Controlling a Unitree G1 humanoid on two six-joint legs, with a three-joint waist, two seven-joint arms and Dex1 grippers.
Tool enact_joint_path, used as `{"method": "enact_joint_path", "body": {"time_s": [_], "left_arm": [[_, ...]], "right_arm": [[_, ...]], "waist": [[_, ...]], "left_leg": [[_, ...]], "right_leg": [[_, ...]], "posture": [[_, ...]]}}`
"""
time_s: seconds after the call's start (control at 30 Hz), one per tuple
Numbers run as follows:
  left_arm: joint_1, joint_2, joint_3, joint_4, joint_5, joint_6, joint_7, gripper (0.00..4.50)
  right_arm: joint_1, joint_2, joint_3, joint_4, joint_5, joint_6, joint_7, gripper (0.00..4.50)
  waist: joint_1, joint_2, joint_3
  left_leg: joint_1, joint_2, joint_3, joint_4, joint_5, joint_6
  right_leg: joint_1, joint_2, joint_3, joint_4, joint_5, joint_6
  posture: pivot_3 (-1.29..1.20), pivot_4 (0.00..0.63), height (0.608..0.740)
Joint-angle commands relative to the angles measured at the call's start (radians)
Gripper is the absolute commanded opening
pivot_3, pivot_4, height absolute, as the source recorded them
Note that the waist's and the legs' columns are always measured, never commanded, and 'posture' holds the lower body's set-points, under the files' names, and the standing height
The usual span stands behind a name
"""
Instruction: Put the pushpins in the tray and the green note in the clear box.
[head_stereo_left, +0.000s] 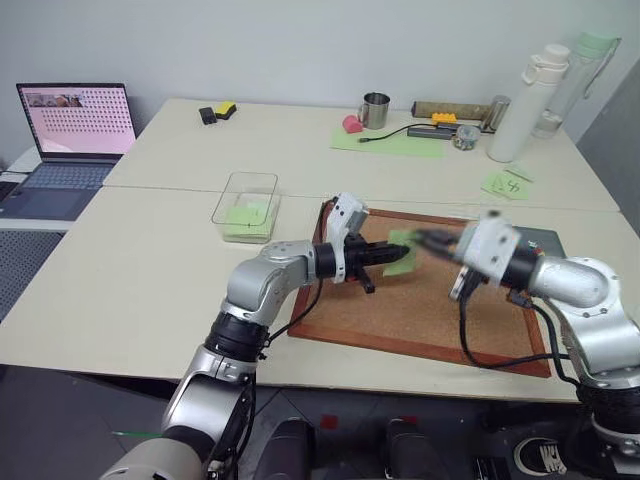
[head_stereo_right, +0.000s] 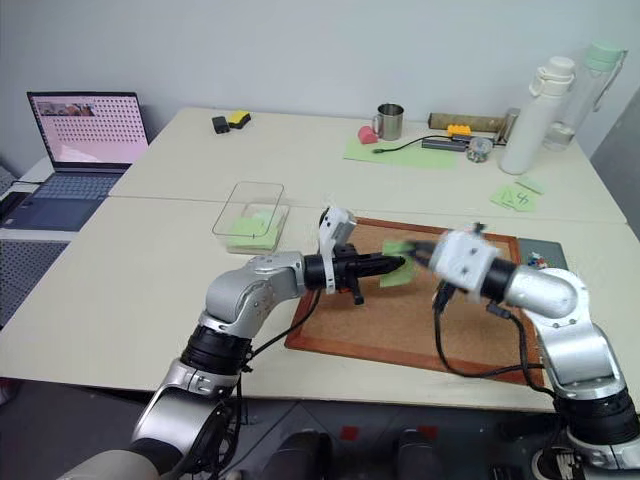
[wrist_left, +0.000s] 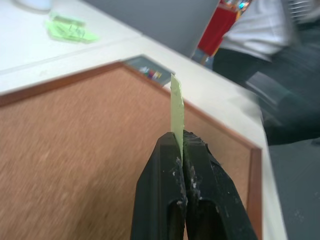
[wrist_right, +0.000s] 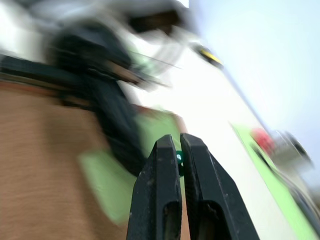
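Over the corkboard on the near right of the bench, we are pinching the green note between the closed fingers of our left end effector, holding it edge-up above the cork surface. Just to its right, we are holding our right end effector with its fingers closed on a tiny green-headed object, which looks like one of the pushpins, though it is too small for us to be sure. We are seeing the clear box to the left of the corkboard, a little farther back, with pale green paper lying inside it. At the corkboard's far right corner the tray is sitting with small coloured pins in it. Farther back on the bench, loose green notes are lying near a white bottle.
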Motion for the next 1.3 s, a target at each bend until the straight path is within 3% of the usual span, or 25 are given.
{"method": "enact_joint_path", "body": {"time_s": [0.03,0.17,0.47,0.8,0.9,1.1,1.2,1.3], "left_arm": [[-0.028,-0.003,-0.085,-0.046,0.113,-0.178,-0.018,0.04],[-0.041,-0.064,-0.142,-0.027,0.206,-0.338,0.024,0.04],[0.028,-0.106,-0.195,-0.061,0.289,-0.376,0.077,0.04],[0.109,-0.089,-0.194,-0.172,0.295,-0.293,0.103,0.00],[0.100,-0.086,-0.185,-0.155,0.301,-0.301,0.108,0.00],[0.084,-0.081,-0.106,-0.156,0.276,-0.251,0.156,0.00],[0.050,-0.025,0.015,-0.119,0.302,-0.241,0.245,0.00],[0.028,0.025,0.143,-0.087,0.310,-0.206,0.360,0.00]], "right_arm": [[-0.016,0.037,-0.185,0.103,0.037,0.120,-0.171,0.00],[-0.068,0.063,-0.275,0.325,0.065,0.215,-0.274,0.00],[-0.209,-0.005,-0.248,0.771,0.059,0.099,-0.236,0.00],[-0.292,-0.048,-0.223,0.979,0.066,0.004,-0.198,2.27],[-0.305,-0.055,-0.218,0.995,0.067,-0.002,-0.194,2.27],[-0.263,-0.065,-0.214,0.860,0.108,0.014,-0.122,2.27],[-0.162,-0.052,-0.227,0.575,0.228,0.098,-0.030,2.27],[-0.075,-0.012,-0.232,0.241,0.407,0.254,-0.032,2.27]], "waist": [[0.000,0.000,0.000],[-0.002,0.000,0.000],[-0.015,0.004,-0.002],[-0.027,0.004,-0.001],[-0.028,0.004,-0.001],[-0.029,0.004,-0.001],[-0.030,0.004,-0.001],[-0.036,0.005,-0.001]], "left_leg": [[0.000,0.000,0.001,0.000,0.000,0.000],[0.000,0.000,0.002,-0.001,0.000,0.000],[0.001,0.000,0.004,-0.002,0.000,0.001],[0.001,0.000,0.004,-0.001,0.000,0.001],[0.001,0.000,0.004,-0.001,0.000,0.001],[0.001,0.000,0.004,-0.001,0.000,0.001],[0.001,0.000,0.003,-0.001,0.000,0.001],[0.001,0.001,0.000,-0.002,0.000,0.001]], "right_leg": [[0.000,0.000,0.000,0.000,0.000,0.000],[0.000,0.000,0.001,-0.001,0.000,0.000],[-0.001,0.001,0.003,0.000,0.000,0.000],[0.000,0.001,0.003,0.000,0.000,0.001],[0.000,0.001,0.003,0.000,0.000,0.001],[0.000,0.001,0.003,0.000,0.000,0.001],[0.000,0.002,0.003,0.000,0.000,0.001],[-0.001,0.003,0.001,0.001,0.000,0.001]], "posture": [[0.00,0.150,0.740],[0.00,0.150,0.740],[0.00,0.150,0.740],[0.00,0.150,0.740],[0.00,0.150,0.740],[0.00,0.150,0.740],[0.00,0.150,0.740],[0.00,0.150,0.740]]}}
